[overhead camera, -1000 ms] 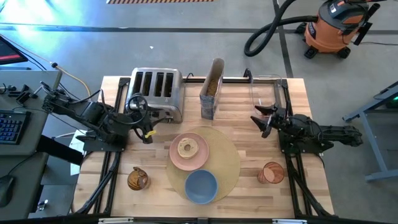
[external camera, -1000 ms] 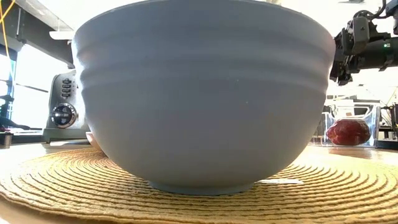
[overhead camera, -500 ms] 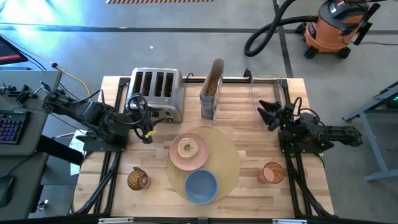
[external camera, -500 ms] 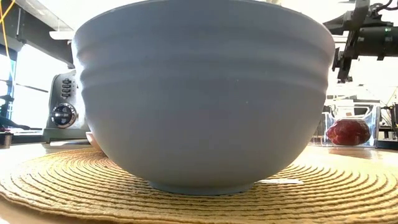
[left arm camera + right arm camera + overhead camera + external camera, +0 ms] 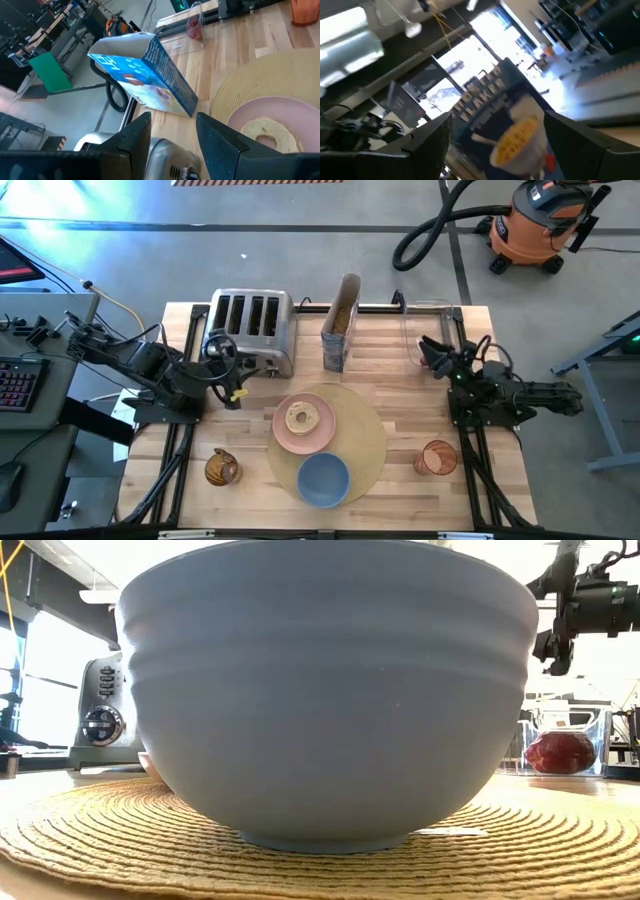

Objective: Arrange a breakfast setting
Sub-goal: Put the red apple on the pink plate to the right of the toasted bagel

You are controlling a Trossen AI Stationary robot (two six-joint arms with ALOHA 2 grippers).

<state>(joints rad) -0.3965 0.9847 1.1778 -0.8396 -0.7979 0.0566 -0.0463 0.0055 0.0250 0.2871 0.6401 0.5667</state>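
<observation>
Upper right of the high view: right gripper hovers beside the clear bin, fingers spread, grasping nothing. Judgement: next is the red fruit inside that bin; descend square between the walls. Left gripper, released, waits by the toaster. Bagel sits on pink plate.

A steel toaster stands beside the cereal container.

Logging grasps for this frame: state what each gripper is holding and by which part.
Nothing is held. The left gripper is open by the toaster; the right gripper is open in the air near the clear container.
</observation>
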